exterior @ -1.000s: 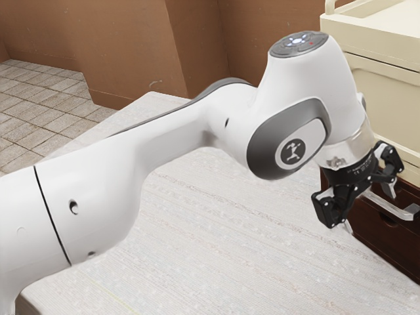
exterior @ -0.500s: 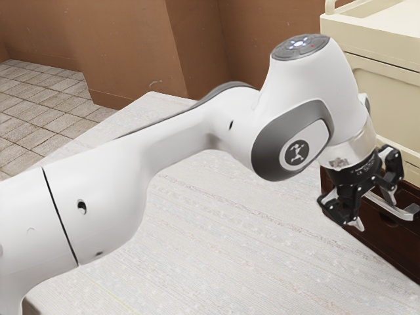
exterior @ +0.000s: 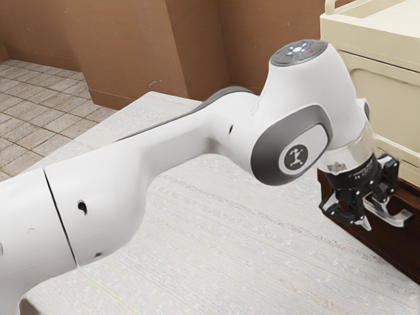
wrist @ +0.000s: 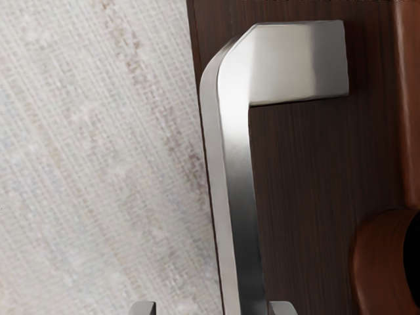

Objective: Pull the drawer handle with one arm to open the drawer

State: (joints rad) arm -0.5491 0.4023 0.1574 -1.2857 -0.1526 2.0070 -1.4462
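Observation:
In the exterior view my gripper (exterior: 375, 214) is at the silver drawer handle (exterior: 399, 220) on the dark brown drawer (exterior: 388, 241), its fingers apart. The wrist view has the handle bar (wrist: 241, 216) running between the fingertips of my open gripper (wrist: 213, 308). One fingertip is on the drawer front's (wrist: 302, 197) side of the bar, very close to it; the other stands off on the outer side with a wide gap. The drawer appears slightly pulled out.
A cream cabinet (exterior: 384, 92) rises above the drawer at the exterior view's right. The pale table (exterior: 230, 256) lies below the arm, and a brown wall (exterior: 131, 52) stands behind.
The drawer and its handle have shifted slightly toward the exterior view's left and down. My hand first moved a little right, then lower and back left, turning slightly.

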